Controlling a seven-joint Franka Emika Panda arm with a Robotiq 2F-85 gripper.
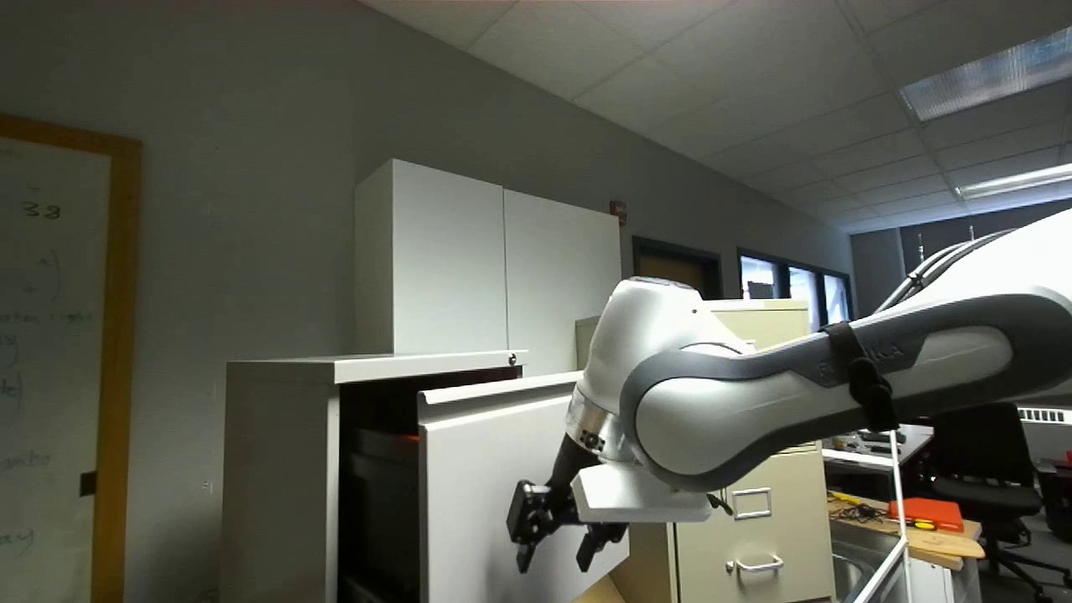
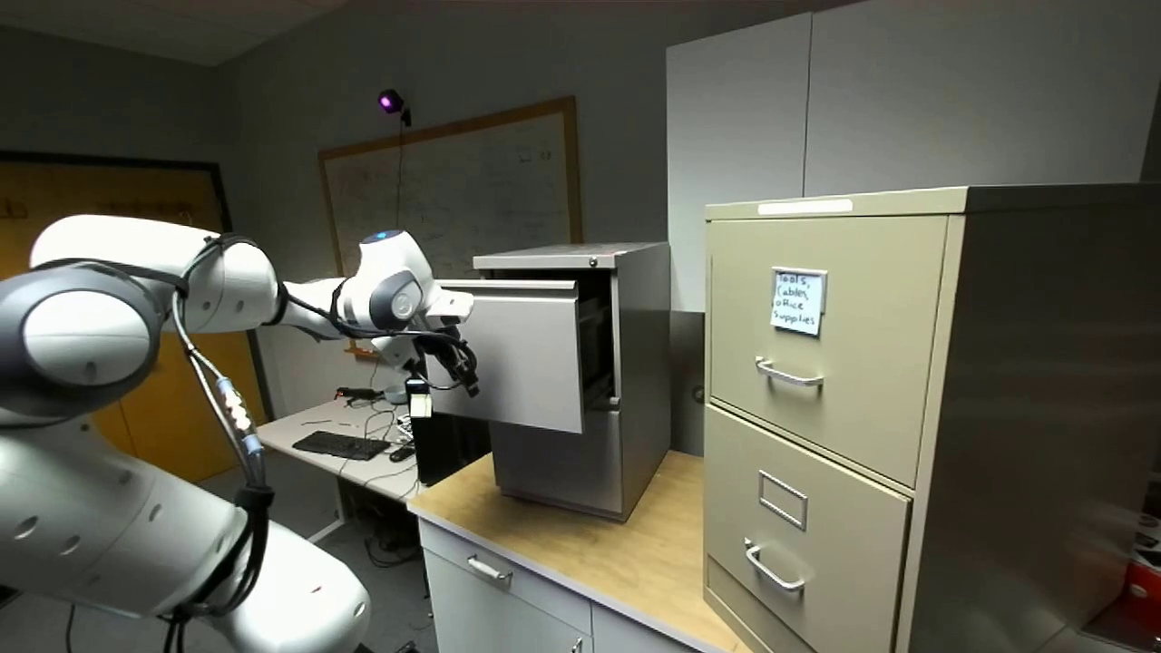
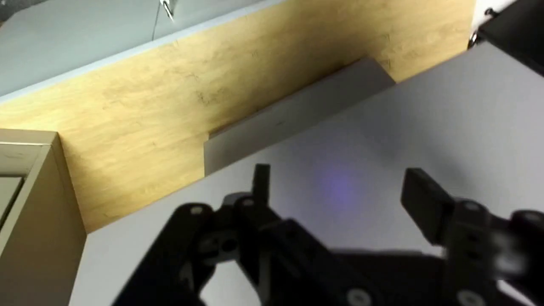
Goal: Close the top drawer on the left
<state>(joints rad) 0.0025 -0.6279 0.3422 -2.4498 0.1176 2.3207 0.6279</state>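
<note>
The top drawer is wide and white, and its flat front shows in both exterior views [image 1: 494,452] [image 2: 531,354]. It is pulled well out of the light-grey cabinet [image 1: 276,469] [image 2: 642,363], and its dark inside shows behind the front. My gripper [image 1: 554,558] is in front of the drawer front, fingers spread and pointing down, with nothing between them. It also shows in an exterior view [image 2: 463,370]. In the wrist view the drawer front [image 3: 361,140] fills the space behind the open fingers [image 3: 338,182]. Whether the gripper touches the front I cannot tell.
A beige filing cabinet [image 1: 754,544] [image 2: 825,245] stands beside the grey cabinet, and its side [image 3: 46,255] shows in the wrist view. Both stand on a wooden counter [image 2: 580,535] [image 3: 144,123]. White cupboards [image 1: 448,260] hang behind. A desk [image 2: 313,426] stands beyond the counter.
</note>
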